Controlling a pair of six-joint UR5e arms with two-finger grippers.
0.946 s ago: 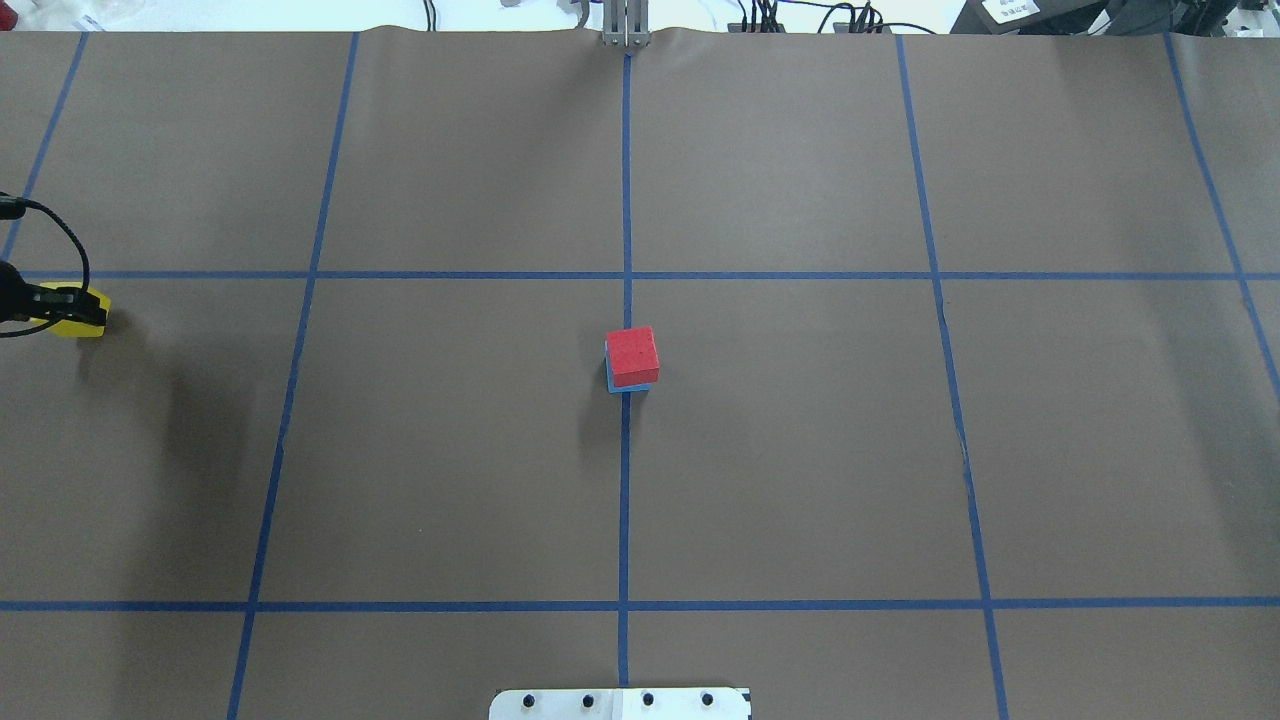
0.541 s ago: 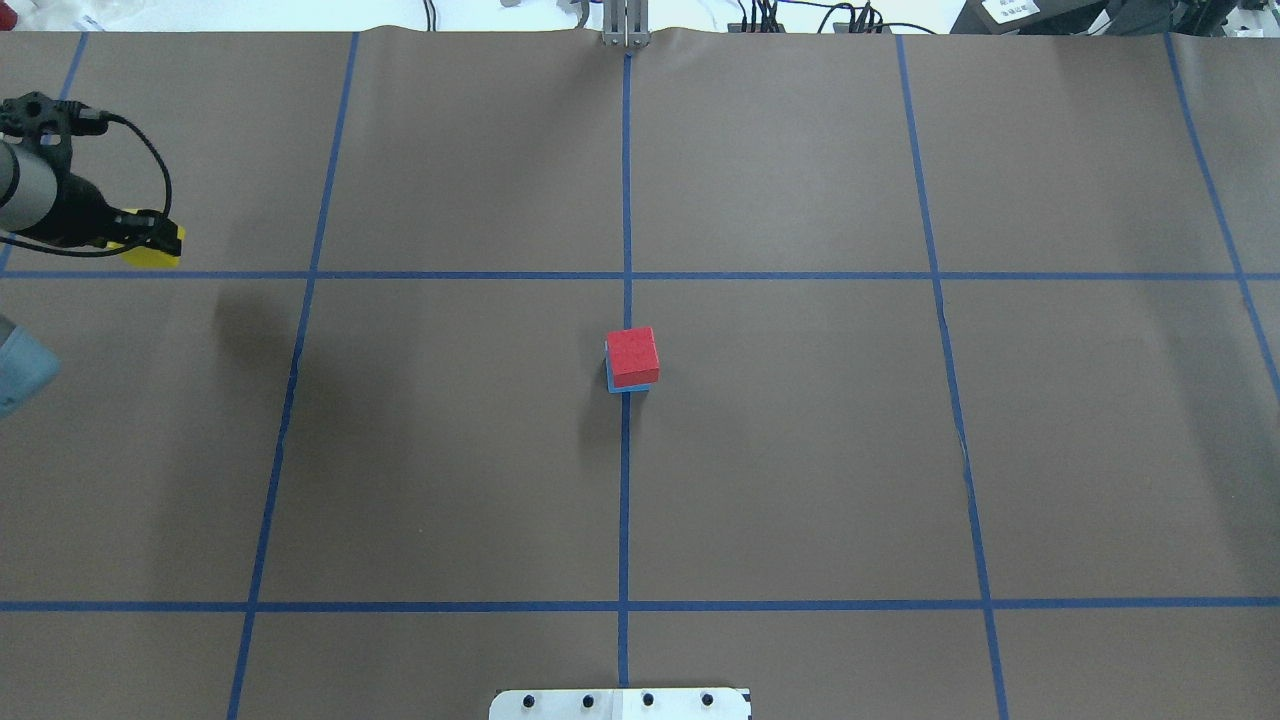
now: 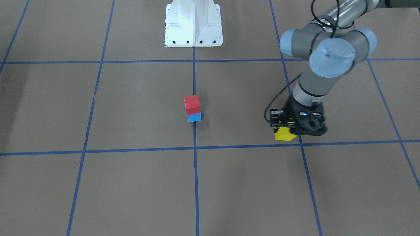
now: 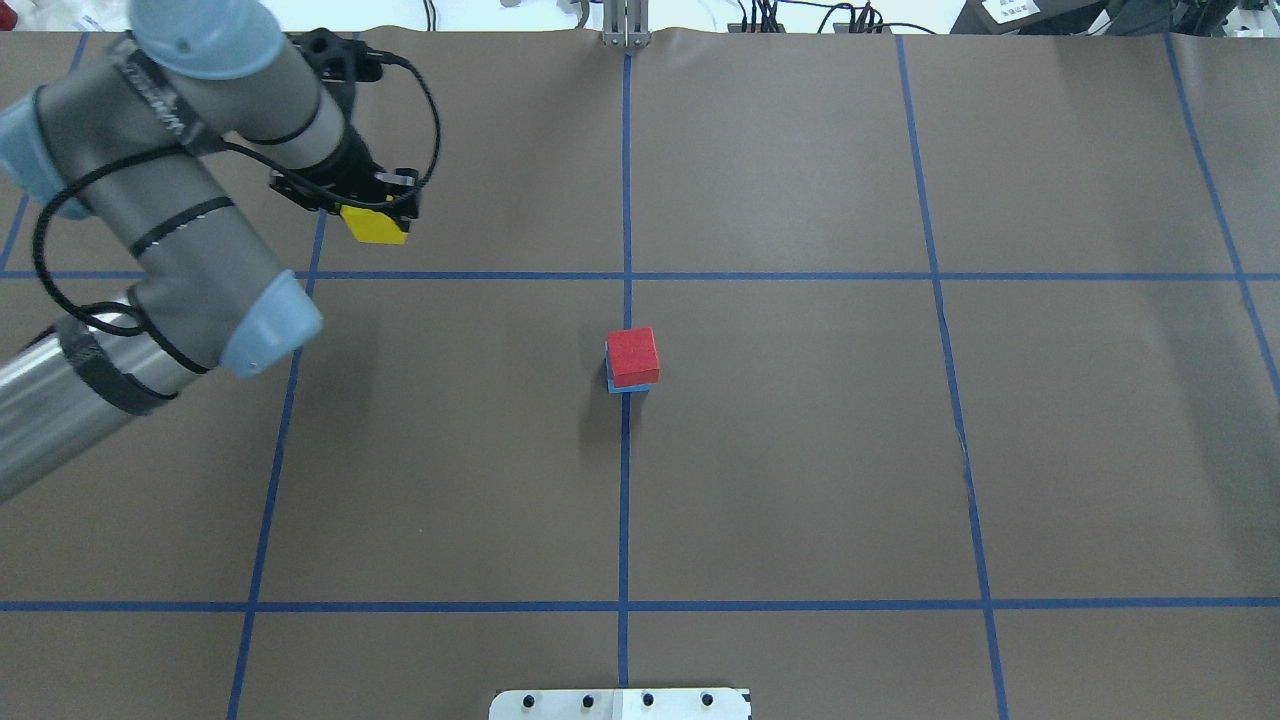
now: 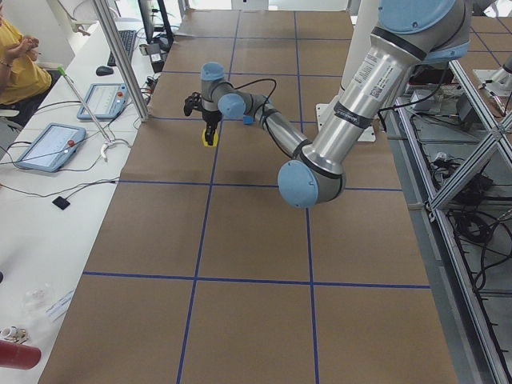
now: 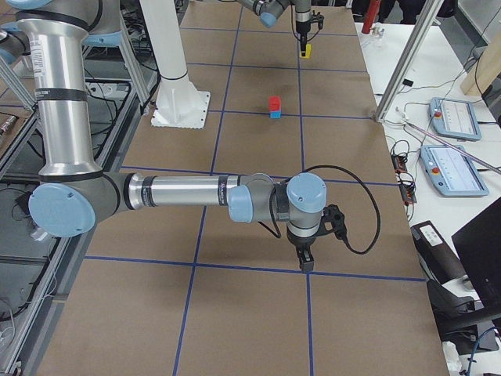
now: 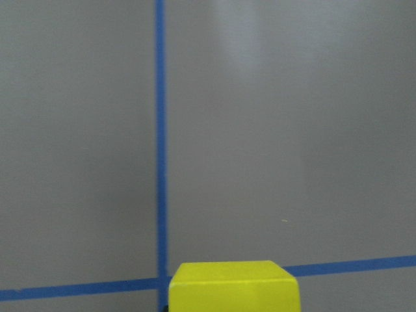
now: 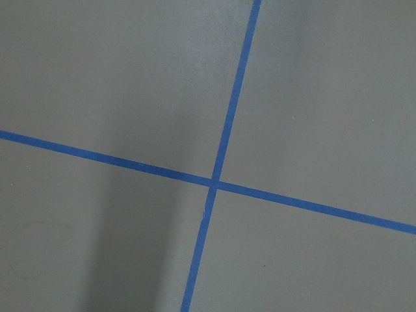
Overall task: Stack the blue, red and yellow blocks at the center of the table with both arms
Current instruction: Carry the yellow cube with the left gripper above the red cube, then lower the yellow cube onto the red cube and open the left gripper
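Table [image 4: 800, 480] is lying flat, gridded with blue tape. Left arm [image 4: 190, 230] is reaching in over its left side. Right arm [image 6: 180, 192] is stretching low along the table. Left gripper [image 4: 380, 208] is pinching the yellow block [image 4: 374, 226], jaws narrowed onto it, holding it off the surface, well apart from the stack. Right gripper [image 6: 306, 262] is pointing down, opening cannot be told. Red block [image 4: 632, 355] is sitting on the blue block [image 3: 194, 117] at the table's centre line.
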